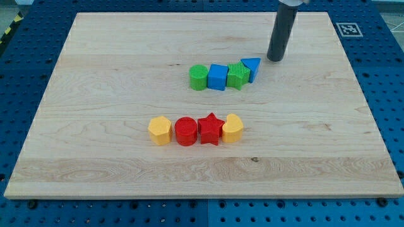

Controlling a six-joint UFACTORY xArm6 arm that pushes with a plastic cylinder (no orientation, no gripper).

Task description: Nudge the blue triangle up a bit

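The blue triangle point(252, 67) sits at the right end of a row of blocks in the upper middle of the wooden board point(95, 94). It touches a green star point(237, 75) on its left. My tip point(275, 59) stands just to the right of the blue triangle and slightly above it, a small gap apart from it. The rod rises out of the view's top.
Left of the green star lie a blue cube point(218, 77) and a green cylinder point(199, 77). A lower row holds a yellow hexagon point(160, 130), a red cylinder point(186, 131), a red star point(210, 128) and a yellow half-round block point(232, 128).
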